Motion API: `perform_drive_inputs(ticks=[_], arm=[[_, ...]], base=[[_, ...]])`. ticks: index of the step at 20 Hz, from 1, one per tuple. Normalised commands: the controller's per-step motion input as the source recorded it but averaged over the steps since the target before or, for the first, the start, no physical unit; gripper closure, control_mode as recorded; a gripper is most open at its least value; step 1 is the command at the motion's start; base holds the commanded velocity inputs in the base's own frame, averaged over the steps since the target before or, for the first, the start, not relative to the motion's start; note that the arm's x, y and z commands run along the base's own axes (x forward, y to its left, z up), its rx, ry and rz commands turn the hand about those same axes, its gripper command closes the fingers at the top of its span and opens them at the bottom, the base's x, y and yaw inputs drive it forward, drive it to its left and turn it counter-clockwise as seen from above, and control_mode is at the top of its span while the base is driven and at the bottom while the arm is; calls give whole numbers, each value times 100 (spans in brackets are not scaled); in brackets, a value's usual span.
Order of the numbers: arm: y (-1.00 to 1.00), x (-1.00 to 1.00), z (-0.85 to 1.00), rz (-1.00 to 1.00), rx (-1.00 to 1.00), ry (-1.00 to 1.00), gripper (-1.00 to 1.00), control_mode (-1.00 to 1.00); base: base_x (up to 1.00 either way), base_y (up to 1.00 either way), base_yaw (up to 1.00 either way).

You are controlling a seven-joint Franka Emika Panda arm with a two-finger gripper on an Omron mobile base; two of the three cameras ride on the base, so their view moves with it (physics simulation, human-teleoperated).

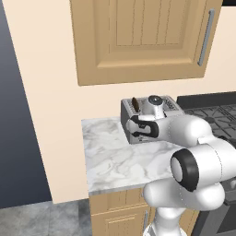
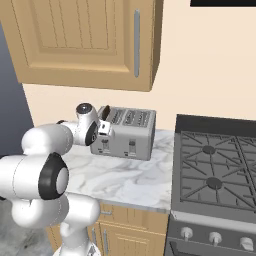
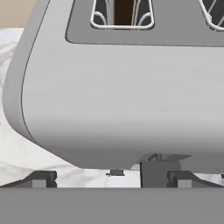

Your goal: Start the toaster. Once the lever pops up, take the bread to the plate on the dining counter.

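Grey metal toaster [image 3: 122, 100] stands close in front of the claw [image 3: 111, 180], whose fingers are spread wide and empty. Brown bread [image 3: 124, 11] sits in a top slot beyond it.

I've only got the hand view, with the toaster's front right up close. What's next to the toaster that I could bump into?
Observer: A black stove stands right beside the toaster, on the robot's right.
Operator: How many levers are on the front?
Observer: Two. One lever is by the open pincer, and a second lever is further right.
Operator: Does the bread stick out?
Observer: Yes, the brown top of the bread stands above the end slot furthest from the stove.
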Motion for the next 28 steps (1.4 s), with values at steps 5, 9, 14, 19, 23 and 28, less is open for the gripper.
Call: perform_drive_inputs(ticks=[5, 9, 14, 19, 23, 28], arm=[[0, 0, -7, 0, 0, 0, -100, -100], [0, 0, -7, 0, 0, 0, -100, -100], [0, 0, -13, 0, 0, 0, -100, -100], [0, 0, -18, 0, 0, 0, -100, -100], [0, 0, -23, 0, 0, 0, -100, -100], [0, 0, -19, 0, 0, 0, -100, -100]], base=[[0, 0, 0], [0, 0, 0], [0, 0, 0], [0, 0, 0], [0, 0, 0], [0, 0, 0]])
